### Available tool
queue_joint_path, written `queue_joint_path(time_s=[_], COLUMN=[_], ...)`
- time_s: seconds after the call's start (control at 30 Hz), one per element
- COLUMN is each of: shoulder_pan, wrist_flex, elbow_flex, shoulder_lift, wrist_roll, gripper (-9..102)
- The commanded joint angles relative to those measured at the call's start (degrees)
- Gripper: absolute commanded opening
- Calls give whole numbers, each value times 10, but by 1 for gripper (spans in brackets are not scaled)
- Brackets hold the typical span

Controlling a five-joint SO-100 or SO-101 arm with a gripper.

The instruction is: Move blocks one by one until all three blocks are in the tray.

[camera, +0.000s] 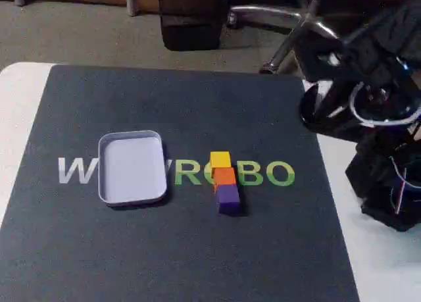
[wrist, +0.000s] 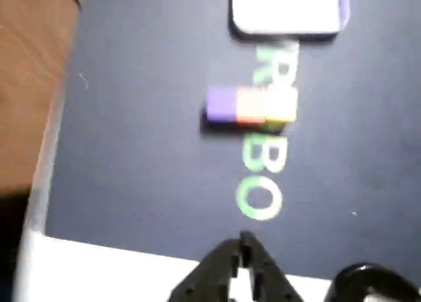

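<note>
Three cubes lie touching in a short row on the dark mat: yellow block (camera: 220,160) farthest from the camera, orange block (camera: 224,176) in the middle, purple block (camera: 228,196) nearest. The wrist view shows the same row as purple block (wrist: 220,104), orange block (wrist: 250,106) and yellow block (wrist: 283,108). The pale lavender-white tray (camera: 131,193) sits to their left in the fixed view with nothing in it, and its rim (wrist: 287,31) is at the top of the wrist view. My gripper (wrist: 245,244) is shut and holds nothing, well back from the blocks at the mat's edge.
The dark mat (camera: 177,249) with white and green letters covers most of the white table (camera: 385,262). The folded black arm (camera: 375,85) stands at the right of the fixed view. Chair legs (camera: 289,25) and floor lie beyond the table.
</note>
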Motion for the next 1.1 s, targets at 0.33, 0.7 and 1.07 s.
queue_joint_path(time_s=[0.33, 0.7, 1.07], shoulder_pan=[-11, 52, 98], wrist_flex=[-106, -137, -178], elbow_flex=[-108, -111, -51], shoulder_lift=[-287, -363, -370], wrist_roll=[118, 88, 76], gripper=[-8, -7, 12])
